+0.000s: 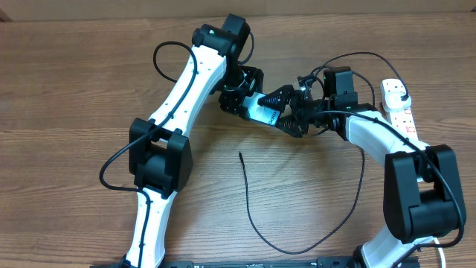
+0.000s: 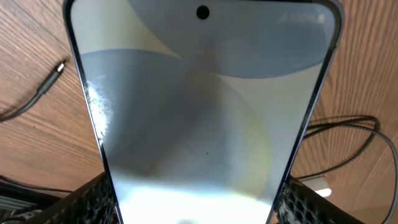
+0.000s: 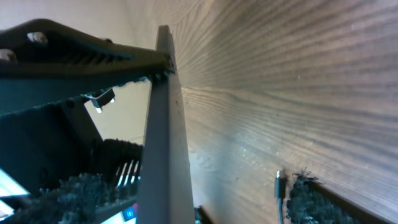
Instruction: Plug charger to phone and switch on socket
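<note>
Wooden bench (image 1: 74,74): the left arm's jaws grip the phone (image 1: 262,109) between them, likely steadying it; the charger (image 1: 253,208) lies unplugged nearby.

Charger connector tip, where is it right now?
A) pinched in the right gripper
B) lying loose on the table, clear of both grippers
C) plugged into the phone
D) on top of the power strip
B: in the overhead view the charger's connector tip lies bare on the wooden table, below the phone, which only the left gripper is holding; nothing touches the tip.
</note>
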`<state>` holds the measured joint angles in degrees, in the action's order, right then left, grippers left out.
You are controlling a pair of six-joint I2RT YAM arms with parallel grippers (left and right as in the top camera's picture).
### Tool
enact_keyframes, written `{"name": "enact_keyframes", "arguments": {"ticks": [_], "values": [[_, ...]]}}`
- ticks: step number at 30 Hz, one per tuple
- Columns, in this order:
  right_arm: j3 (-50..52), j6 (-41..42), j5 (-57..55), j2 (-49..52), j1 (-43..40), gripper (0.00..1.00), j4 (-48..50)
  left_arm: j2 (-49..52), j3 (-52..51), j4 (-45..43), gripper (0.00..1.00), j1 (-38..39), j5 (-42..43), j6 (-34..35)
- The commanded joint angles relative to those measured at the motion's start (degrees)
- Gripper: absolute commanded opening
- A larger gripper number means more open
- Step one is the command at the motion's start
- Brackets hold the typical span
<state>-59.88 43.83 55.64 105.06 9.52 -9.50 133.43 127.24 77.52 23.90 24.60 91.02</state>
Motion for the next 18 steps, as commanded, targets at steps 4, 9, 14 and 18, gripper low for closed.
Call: {"name": "enact_keyframes", "arguments": {"ticks": [4,9,14,18], "values": [[-0.57,-2.32,-2.36,-0.46,0.28,0.69,0.17,-0.04,1.57,-0.02,0.04,1.27,0.50,2.01],[-0.55,-2.32,-2.91,-0.46,0.31,0.43,0.17,-0.04,1.57,-0.02,0.04,1.70,0.50,2.08],[-0.52,-2.36,-4.26,-0.46,0.57,0.34,0.22,-0.04,1.57,0.04,0.04,2.10,1.07,2.89],[-0.52,-2.36,-5.92,-0.46,1.31,0.34,0.35,-0.04,1.57,-0.02,0.04,2.45,2.34,3.45]]}}
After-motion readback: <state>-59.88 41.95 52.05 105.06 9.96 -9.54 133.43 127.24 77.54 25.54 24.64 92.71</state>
